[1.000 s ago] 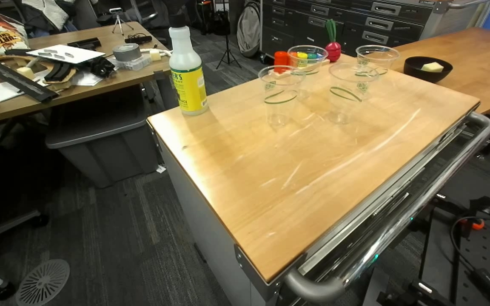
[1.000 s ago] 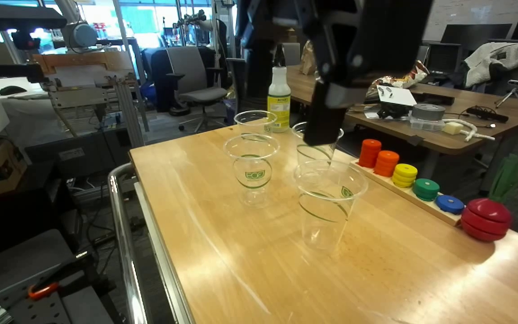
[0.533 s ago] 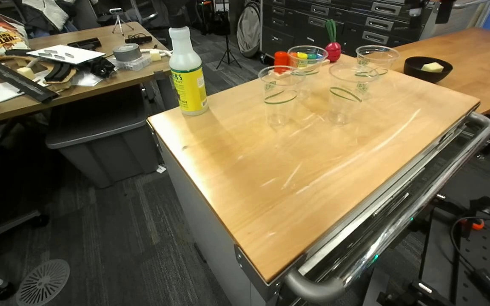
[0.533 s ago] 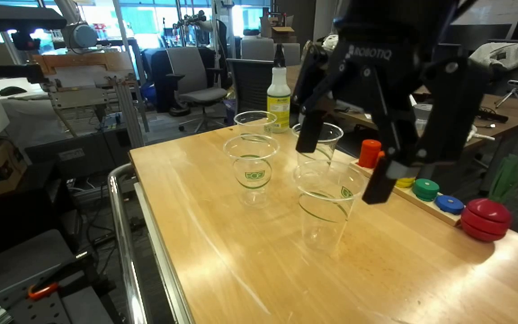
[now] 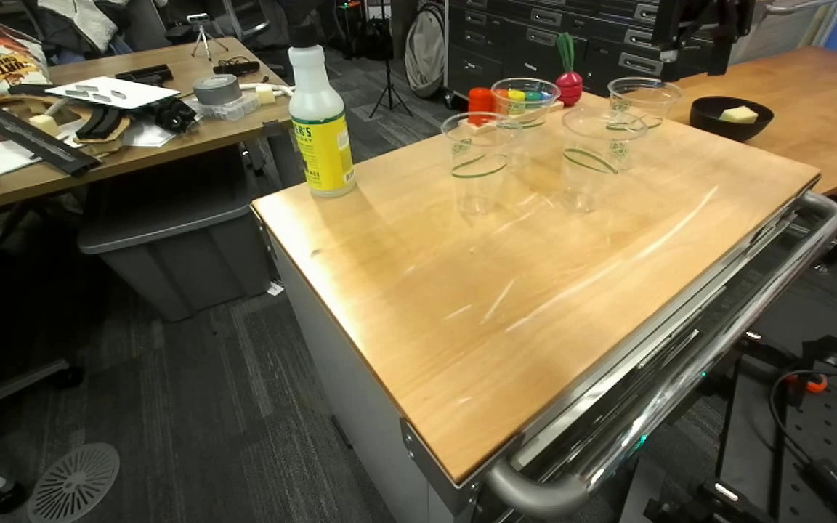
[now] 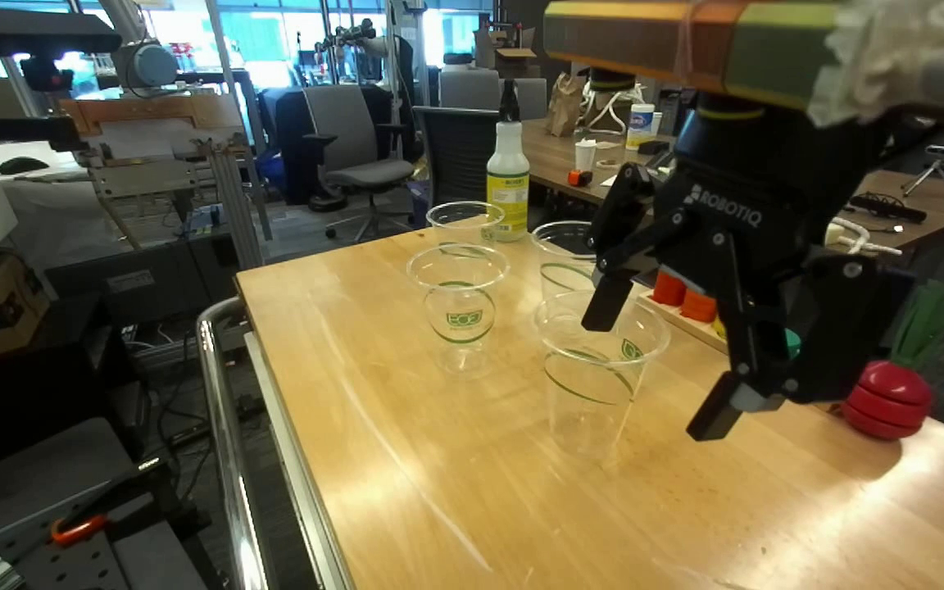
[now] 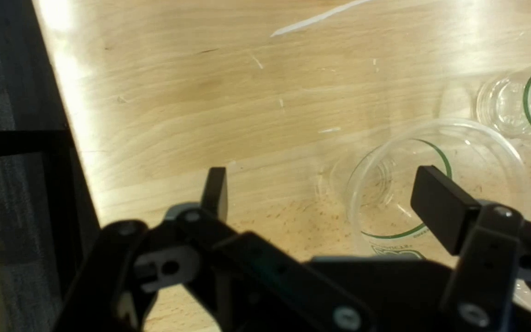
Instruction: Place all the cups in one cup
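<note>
One clear cup (image 6: 592, 400) stands near, below the spread pincer (image 6: 656, 371).

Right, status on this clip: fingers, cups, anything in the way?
Fingers open, gripping nothing. Four clear cups upright, none nested yet. Coloured ring stacker near the cups; may crowd the approach.

The wrist view's right edge crops 2 cups (image 7: 523, 101) — 1 partly behind the gripper (image 7: 319, 184).

In an exterior view I see room to pass over the near stretch of the desk (image 5: 476, 341); farther back, four clear cups (image 5: 479, 173) stand in the way, a bottle (image 5: 325, 145) left of them.
</note>
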You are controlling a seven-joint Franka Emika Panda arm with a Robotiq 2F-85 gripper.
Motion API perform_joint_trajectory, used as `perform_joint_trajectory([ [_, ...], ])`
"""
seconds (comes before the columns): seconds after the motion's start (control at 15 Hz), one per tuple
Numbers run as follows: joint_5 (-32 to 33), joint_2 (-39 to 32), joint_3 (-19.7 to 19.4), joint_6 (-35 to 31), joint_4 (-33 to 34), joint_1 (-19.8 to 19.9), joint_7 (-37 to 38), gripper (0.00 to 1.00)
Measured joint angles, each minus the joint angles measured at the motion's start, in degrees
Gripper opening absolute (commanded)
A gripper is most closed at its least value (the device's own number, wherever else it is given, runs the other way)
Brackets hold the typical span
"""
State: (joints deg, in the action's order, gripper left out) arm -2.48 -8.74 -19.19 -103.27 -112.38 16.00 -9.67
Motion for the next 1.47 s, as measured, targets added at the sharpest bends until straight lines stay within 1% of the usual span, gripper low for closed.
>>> perform_joint_trajectory([
  [0.07, -1.34, -0.79, 0.02, 0.01, 0.5, 0.44, -0.32, 0.95],
  [0.13, -2.29, -1.53, 0.07, 0.04, 1.01, 0.85, -0.49, 0.78],
  [0.2, -3.09, -2.22, 0.15, 0.04, 1.44, 1.2, -0.55, 0.71],
  [0.27, -3.81, -2.89, 0.24, 0.1, 1.91, 1.5, -0.55, 0.7],
  [0.33, -4.51, -3.51, 0.34, 0.15, 2.34, 1.77, -0.57, 0.64],
  [0.47, -5.36, -4.49, 0.65, 0.25, 3.04, 2.19, -0.57, 0.46],
  [0.67, -5.7, -5.14, 1.19, 0.64, 3.47, 2.41, -0.57, 0.24],
  [0.73, -5.67, -5.15, 1.43, 0.65, 3.47, 2.4, -0.57, 0.15],
  [0.8, -5.55, -5.14, 1.71, 0.65, 3.47, 2.39, -0.55, 0.1],
  [0.87, -5.18, -5.14, 1.98, 0.64, 3.47, 2.33, -0.5, 0.06],
  [0.93, -4.31, -5.14, 2.24, 0.58, 3.47, 2.19, -0.28, 0.06],
  [1.0, -3.24, -5.14, 2.47, 0.53, 3.45, 2.02, 0.08, 0.03],
  [1.07, -2.4, -5.07, 2.7, 0.53, 3.46, 1.82, 0.42, 0.06],
  [1.2, -1.25, -4.63, 3.03, 0.53, 3.43, 1.36, 1.17, 0.03],
  [1.47, 0.34, -3.77, 3.03, 0.56, 2.91, 1.04, 3.17, 0.03],
])
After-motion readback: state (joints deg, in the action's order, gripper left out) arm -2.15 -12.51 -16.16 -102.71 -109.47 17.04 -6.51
